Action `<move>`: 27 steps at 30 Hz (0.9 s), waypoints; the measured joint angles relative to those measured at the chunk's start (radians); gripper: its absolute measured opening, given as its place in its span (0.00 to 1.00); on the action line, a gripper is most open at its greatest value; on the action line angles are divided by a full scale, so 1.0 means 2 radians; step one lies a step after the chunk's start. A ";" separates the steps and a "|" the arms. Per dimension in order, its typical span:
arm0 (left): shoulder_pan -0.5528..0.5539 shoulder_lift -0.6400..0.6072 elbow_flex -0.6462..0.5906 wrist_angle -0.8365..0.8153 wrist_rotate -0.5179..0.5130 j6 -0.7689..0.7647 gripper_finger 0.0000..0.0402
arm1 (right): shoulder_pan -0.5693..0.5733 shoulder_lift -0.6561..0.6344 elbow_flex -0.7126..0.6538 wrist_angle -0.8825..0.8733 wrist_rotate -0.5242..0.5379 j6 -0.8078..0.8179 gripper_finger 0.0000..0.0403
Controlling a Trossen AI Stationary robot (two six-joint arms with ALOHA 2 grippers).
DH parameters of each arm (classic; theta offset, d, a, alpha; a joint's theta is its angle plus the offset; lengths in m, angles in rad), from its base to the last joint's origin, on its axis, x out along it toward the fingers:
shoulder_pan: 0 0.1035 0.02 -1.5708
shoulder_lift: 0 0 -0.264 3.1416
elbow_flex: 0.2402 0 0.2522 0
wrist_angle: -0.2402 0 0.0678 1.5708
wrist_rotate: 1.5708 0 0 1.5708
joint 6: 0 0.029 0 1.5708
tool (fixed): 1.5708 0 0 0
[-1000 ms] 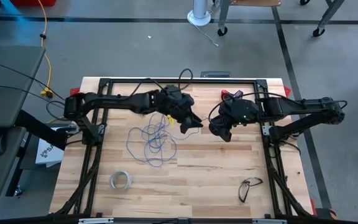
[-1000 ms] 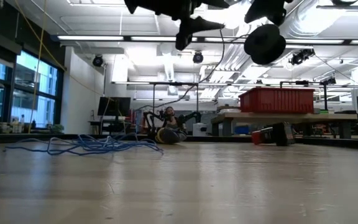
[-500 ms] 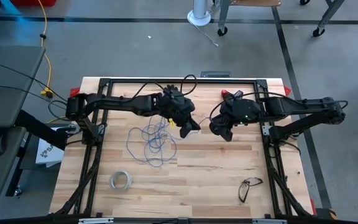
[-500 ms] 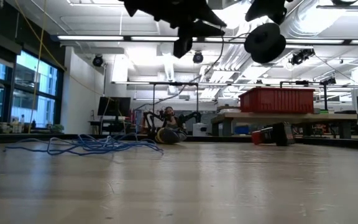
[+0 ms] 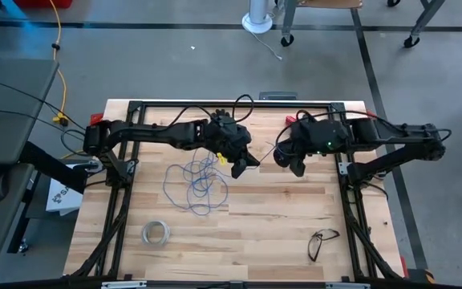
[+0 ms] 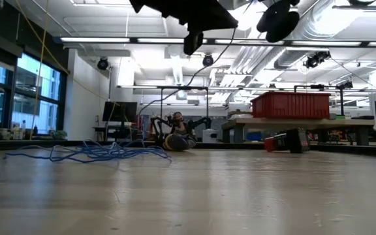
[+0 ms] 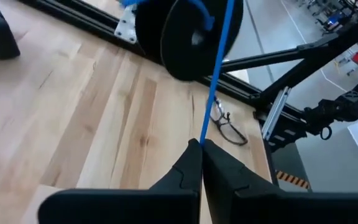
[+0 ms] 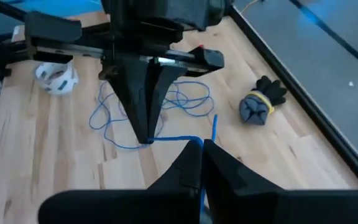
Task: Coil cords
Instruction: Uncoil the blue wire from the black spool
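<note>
The cord is a thin blue wire. Most of it lies in a loose heap [image 5: 199, 181] [image 6: 90, 153] on the wooden table, left of the middle. One strand runs up to a small round dark spool [image 7: 191, 31] [image 6: 276, 19], which is in the air under my right gripper [image 5: 295, 164] [image 8: 201, 146]. That gripper is shut. My left gripper [image 5: 249, 162] [image 7: 201, 144] is shut on the wire a short way from the spool, high above the table and facing the right gripper. My left gripper pinches a single strand of the wire [image 7: 205, 132] at its fingertips, coming slanted downward from the table's left. From there the strand runs straight and taut to my right gripper's fingertips. My right gripper is shut on the wire, but its own fingers hide the part they hold. The wire [image 8: 178, 139] leaves right at its fingertips toward the left gripper. The spool [image 6: 276, 19] is lifted clear of the table and tilted.
A whitish ring of tape [image 5: 156, 233] lies near the front left and a pair of glasses [image 5: 321, 241] near the front right. A dark bundle with a yellow band [image 8: 260, 102] lies by the heap. Black frame rails [image 5: 231, 104] edge the table.
My left gripper has shut on the wire strand and sunk slightly. My right gripper has risen with the spool and drawn back toward the table's right and far side. The spool is now higher and more tilted, and the strand is taut between the two grippers.
</note>
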 joint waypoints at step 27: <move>-0.022 -0.009 0.066 -0.051 -0.191 0.184 0.43 | -0.001 -0.002 0.056 -0.034 0.023 0.014 0.00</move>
